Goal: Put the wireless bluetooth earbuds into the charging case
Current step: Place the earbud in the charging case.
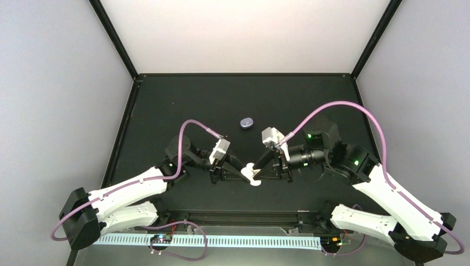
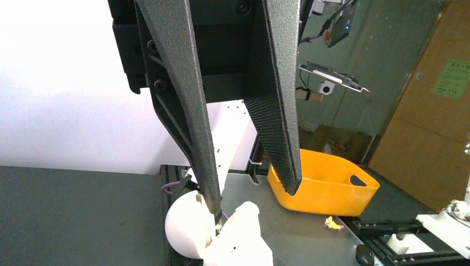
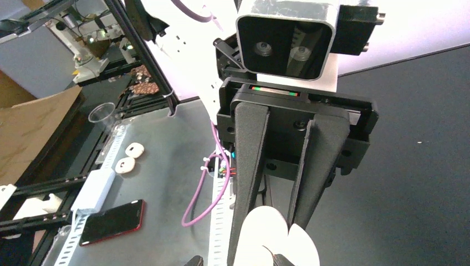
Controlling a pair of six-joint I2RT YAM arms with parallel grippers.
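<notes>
Basically mid-task, both arms working at the ctr. Black table (image 1: 166, 111) fills the top view. Left arm (image 1: 127, 188) and right arm (image 1: 388, 188) reach in from the near edge and meet tip to tip, just near of the middle.

Left gripper (image 2: 252, 197): open. One finger tip presses at the seam of the white charging case (image 1: 252, 176). The other tip looks clear of it in the wrist view, so prob no pinch, just one finger on the case, not 100% sure.

Right gripper (image 3: 271, 224): jaws part-way apart, tips at the top of the case's two rounded lobes. The pads hold it between them.

Case sits btwn the two tools. It looks open, w/ a dome on one side and a lumpy half on the other. Can't tell if it rests on the table or is lifted.

Small lilac oval (image 1: 246, 122) lies alone on the table, far of the grippers, near but apart. Maybe a 2nd case, too small to tell.

Earbuds: none visible as separate pieces. The lumpy white half in the left wrist view may be buds seated in the base, can't confirm.

Step, my read: seating a bud in the white case, right holding the case, left pressing with one finger.

Next move prob needs:
- left tool backing straight off w/o dragging the case
- right holding firm
- a check that the buds sit flush before the lid shuts or another bud is fetched
</notes>
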